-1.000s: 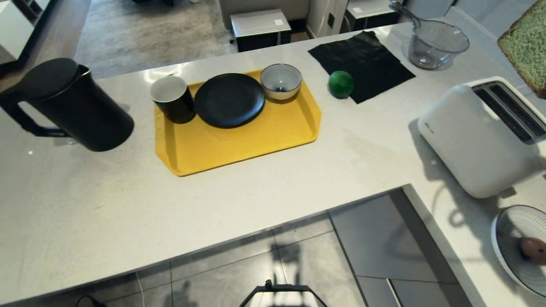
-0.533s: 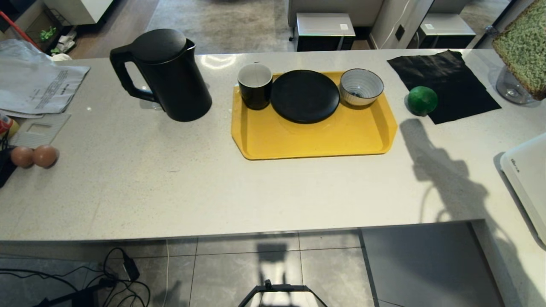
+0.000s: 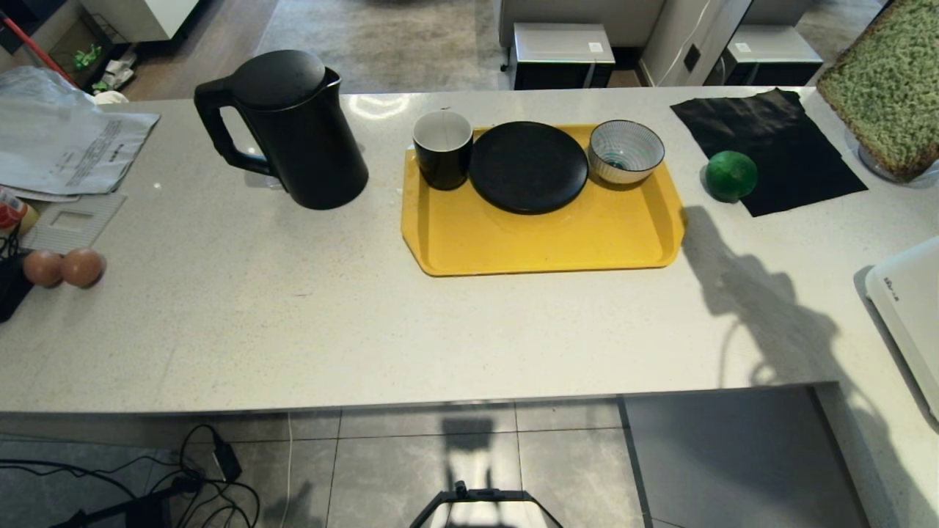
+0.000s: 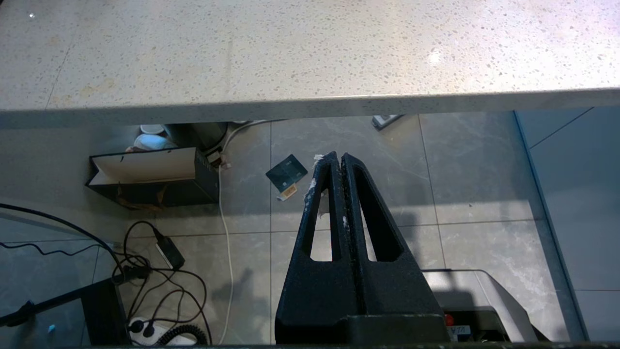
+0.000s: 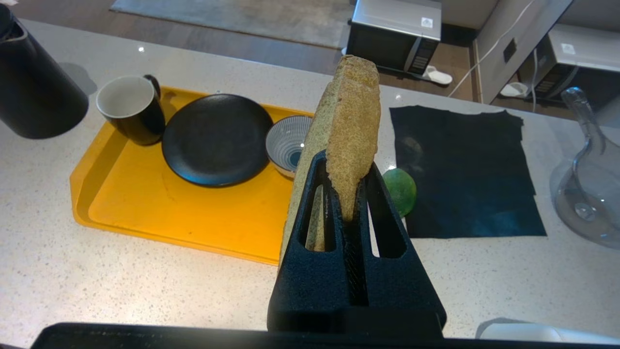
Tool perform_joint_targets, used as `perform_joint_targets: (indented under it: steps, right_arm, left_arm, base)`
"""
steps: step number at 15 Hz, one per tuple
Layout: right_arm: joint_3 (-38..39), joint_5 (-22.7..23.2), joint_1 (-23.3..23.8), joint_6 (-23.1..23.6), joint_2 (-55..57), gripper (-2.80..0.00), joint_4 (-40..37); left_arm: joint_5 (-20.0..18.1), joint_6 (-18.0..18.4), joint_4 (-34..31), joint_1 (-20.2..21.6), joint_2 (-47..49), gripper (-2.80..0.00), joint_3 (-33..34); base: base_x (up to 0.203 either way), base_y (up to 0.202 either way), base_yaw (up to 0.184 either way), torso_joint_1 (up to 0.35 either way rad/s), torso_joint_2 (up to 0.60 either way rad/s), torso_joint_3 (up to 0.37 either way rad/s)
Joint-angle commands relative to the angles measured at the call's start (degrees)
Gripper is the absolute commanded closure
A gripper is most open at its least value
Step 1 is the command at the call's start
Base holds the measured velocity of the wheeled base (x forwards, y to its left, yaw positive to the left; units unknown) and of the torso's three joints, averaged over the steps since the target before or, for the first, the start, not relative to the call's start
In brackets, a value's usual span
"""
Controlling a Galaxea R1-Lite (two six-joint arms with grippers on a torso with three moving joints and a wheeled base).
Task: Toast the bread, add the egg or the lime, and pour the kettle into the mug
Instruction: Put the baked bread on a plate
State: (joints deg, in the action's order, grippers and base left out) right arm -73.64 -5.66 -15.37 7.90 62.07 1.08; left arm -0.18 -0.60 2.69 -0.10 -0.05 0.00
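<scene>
Greenish bread [image 5: 352, 127] is gripped upright by the right claw [image 5: 352, 194] above the tabletop [image 3: 308, 323]. Left claw [image 4: 337, 167] is closed empty, parked below the tabletop edge.

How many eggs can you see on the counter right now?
2. Both sit side by side and touching at the counter's far left edge: one egg, the other egg just right of it. More could lie outside the views.

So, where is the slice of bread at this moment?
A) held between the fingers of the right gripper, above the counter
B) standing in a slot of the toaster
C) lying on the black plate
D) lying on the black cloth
A: the right gripper is shut on the bread, holding it on edge above the counter.
</scene>
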Motion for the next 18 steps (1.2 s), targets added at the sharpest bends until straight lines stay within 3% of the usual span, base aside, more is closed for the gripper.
perform_joint_targets:
  steps: [1, 5, 8, 11, 16, 18]
  right_arm:
    - [0.11, 0.26, -0.18, 1.08, 3.21, 0.00, 0.45]
    - [1.11, -1.99, -6.97, 2.33, 8.30, 0.00, 6.02]
    - [1.82, -10.26, -16.17, -0.13, 13.45, 0.00, 10.61]
    - [1.39, -17.86, -23.40, -5.41, 20.08, 0.00, 14.48]
    - [-3.88, -27.05, -26.00, -16.65, 29.68, 0.00, 17.43]
    - [-5.10, -28.26, -25.85, -20.44, 30.93, 0.00, 17.22]
  left_arm:
    - [0.01, -0.02, 0.03, 0.01, -0.04, 0.00, 0.88]
    - [0.01, -0.02, 0.03, 0.01, -0.04, 0.00, 0.88]
    - [0.01, -0.02, 0.03, 0.01, -0.04, 0.00, 0.88]
    - [0.01, -0.02, 0.03, 0.01, -0.04, 0.00, 0.88]
    - [0.01, -0.02, 0.03, 0.01, -0.04, 0.00, 0.88]
    - [0.01, -0.02, 0.03, 0.01, -0.04, 0.00, 0.88]
  base:
    - [0.000, 0.000, 0.000, 0.000, 0.00, 0.000]
    - [0.000, 0.000, 0.000, 0.000, 0.00, 0.000]
    - [0.000, 0.000, 0.000, 0.000, 0.00, 0.000]
    - [0.000, 0.000, 0.000, 0.000, 0.00, 0.000]
    - [0.000, 0.000, 0.000, 0.000, 0.00, 0.000]
    - [0.000, 0.000, 0.000, 0.000, 0.00, 0.000]
